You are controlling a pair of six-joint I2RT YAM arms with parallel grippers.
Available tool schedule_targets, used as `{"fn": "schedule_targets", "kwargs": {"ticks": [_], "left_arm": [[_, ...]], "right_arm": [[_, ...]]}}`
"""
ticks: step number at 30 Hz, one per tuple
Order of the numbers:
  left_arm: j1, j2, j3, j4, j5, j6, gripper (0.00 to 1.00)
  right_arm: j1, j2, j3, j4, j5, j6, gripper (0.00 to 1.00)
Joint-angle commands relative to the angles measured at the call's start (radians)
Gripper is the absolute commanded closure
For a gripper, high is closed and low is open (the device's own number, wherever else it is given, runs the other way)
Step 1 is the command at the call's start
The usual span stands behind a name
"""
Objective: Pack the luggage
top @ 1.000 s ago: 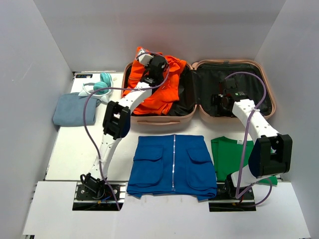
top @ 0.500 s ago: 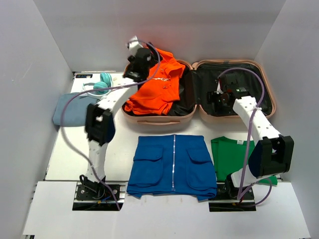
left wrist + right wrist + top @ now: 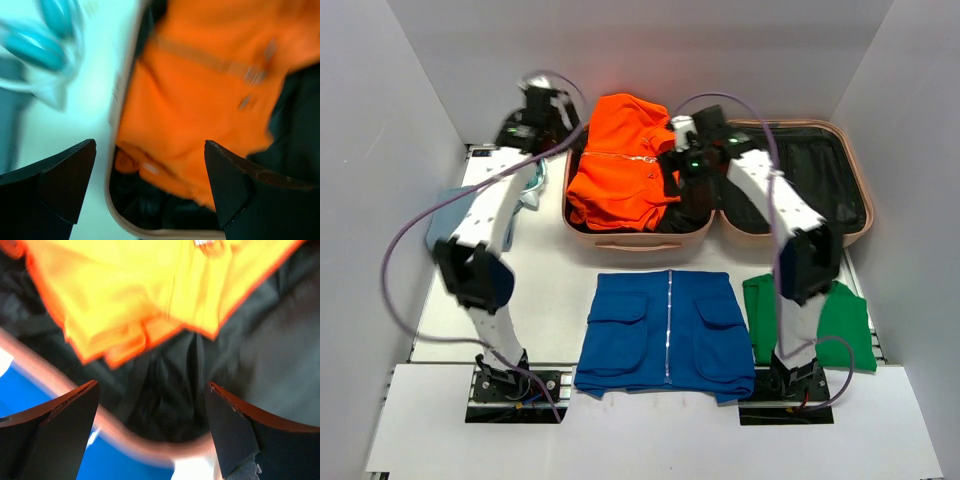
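Note:
The pale pink luggage (image 3: pixel 638 240) lies open at the back of the table, black lining showing. An orange shirt (image 3: pixel 620 165) lies in its left half, loose of both grippers. My left gripper (image 3: pixel 535 112) hangs open above the table just left of the suitcase; in the left wrist view the left gripper (image 3: pixel 150 150) is empty over the orange shirt (image 3: pixel 210 85) and the luggage rim (image 3: pixel 117 200). My right gripper (image 3: pixel 682 168) is open over the suitcase's middle; in the right wrist view the right gripper (image 3: pixel 152 387) is empty above the black lining (image 3: pixel 200 375) beside the orange shirt (image 3: pixel 125 295).
A blue zipped garment lies flat in front of the suitcase, a green garment (image 3: pixel 767 310) to its right. A grey-blue folded cloth (image 3: pixel 445 228) and teal headphones (image 3: pixel 40 35) sit on the left. White walls close in the sides and back.
The left gripper opened, let go of the orange shirt and swung left and up out of the suitcase. The right arm swept left from the right half to the suitcase's middle.

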Motion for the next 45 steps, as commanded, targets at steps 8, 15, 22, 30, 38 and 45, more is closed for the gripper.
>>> {"fn": "schedule_targets", "kwargs": {"ticks": [8, 15, 22, 30, 38, 45], "left_arm": [[-0.121, 0.154, -0.046, -0.143, 0.129, 0.233, 0.00], [-0.168, 0.301, 0.064, -0.256, -0.068, 0.280, 0.00], [-0.173, 0.360, 0.110, -0.295, -0.101, 0.251, 0.00], [-0.162, 0.389, 0.107, -0.283, -0.081, 0.256, 0.00], [-0.150, 0.449, 0.110, -0.283, -0.053, 0.241, 0.75], [-0.150, 0.309, 0.078, -0.285, 0.002, 0.152, 1.00]], "right_arm": [[0.067, 0.202, 0.058, 0.121, 0.006, -0.071, 0.13], [0.103, 0.277, 0.027, 0.125, -0.039, -0.222, 0.10], [0.115, 0.339, 0.032, 0.148, -0.107, -0.333, 0.10], [0.113, 0.397, 0.013, 0.170, -0.097, -0.292, 0.50], [0.107, 0.297, -0.129, 0.297, -0.081, -0.245, 1.00], [0.089, 0.133, -0.266, 0.372, -0.097, -0.170, 1.00]]}}
